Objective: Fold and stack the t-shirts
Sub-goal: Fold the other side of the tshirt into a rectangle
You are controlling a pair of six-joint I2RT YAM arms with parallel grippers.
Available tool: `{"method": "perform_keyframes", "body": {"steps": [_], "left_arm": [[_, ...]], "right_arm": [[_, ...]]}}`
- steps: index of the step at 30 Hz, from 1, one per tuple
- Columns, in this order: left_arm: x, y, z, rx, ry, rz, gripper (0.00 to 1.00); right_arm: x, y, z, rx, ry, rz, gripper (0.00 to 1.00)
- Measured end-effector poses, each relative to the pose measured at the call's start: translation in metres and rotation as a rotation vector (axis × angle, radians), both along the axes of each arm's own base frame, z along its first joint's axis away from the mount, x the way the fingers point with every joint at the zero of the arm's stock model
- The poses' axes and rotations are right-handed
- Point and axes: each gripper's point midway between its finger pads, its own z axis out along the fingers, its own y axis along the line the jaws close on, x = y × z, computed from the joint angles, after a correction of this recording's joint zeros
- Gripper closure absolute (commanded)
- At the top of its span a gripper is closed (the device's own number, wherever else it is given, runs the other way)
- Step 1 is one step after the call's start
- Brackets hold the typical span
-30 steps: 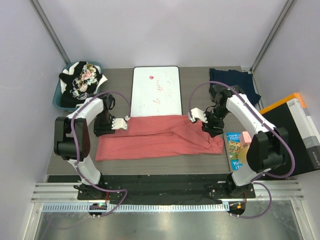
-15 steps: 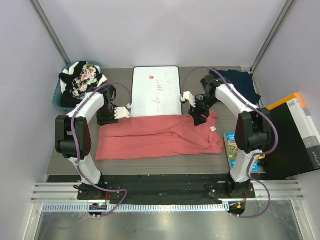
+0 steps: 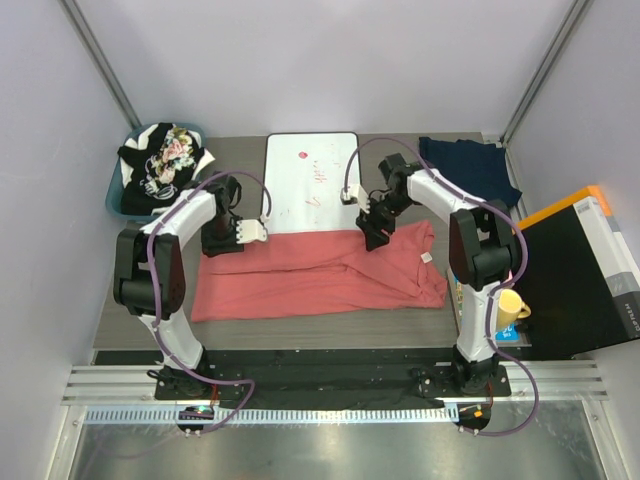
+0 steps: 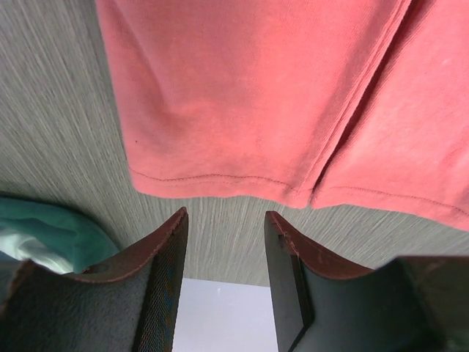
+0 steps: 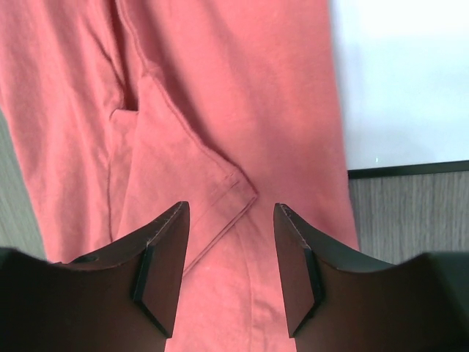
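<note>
My left gripper (image 4: pixel 223 249) hangs with jaws apart and empty just above the left hem of the salmon t-shirt (image 3: pixel 320 275). My right gripper (image 5: pixel 231 249), likewise parted and empty, is over its far edge beside the whiteboard (image 3: pixel 310 180). The shirt lies mid-tabletop (image 3: pixel 240 150), long axis left-right, hem toward the left edge.

The right gripper (image 3: pixel 375 236) shifts leftward from the right end of the salmon t-shirt (image 3: pixel 300 275). It now hangs over the shirt's far edge, at the near right corner of the white board (image 3: pixel 290 210). The right arm (image 3: pixel 440 190) swings with it, uncovering a yellow mug (image 3: pixel 511 304) beside its lower link. The left gripper (image 3: pixel 216 242) moves slightly inward and away to the shirt's far left corner.
</note>
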Motion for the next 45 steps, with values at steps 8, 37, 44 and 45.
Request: {"method": "perform_keyframes", "body": {"steps": [8,37,44,45], "left_arm": [[0.001,-0.001,0.000,-0.004,-0.006,0.018,0.53],[0.015,-0.007,-0.003,-0.025,-0.010,-0.011,0.53],[0.018,-0.009,-0.002,-0.031,-0.018,-0.013,0.53],[0.018,-0.009,-0.001,-0.032,-0.019,-0.013,0.53]], "right_arm": [[0.012,0.006,-0.020,0.000,0.009,-0.015,0.48],[-0.005,0.005,0.010,-0.064,-0.035,0.061,0.66],[-0.004,0.002,0.019,-0.075,-0.053,0.052,0.63],[-0.005,0.002,0.018,-0.078,-0.049,0.051,0.64]]}}
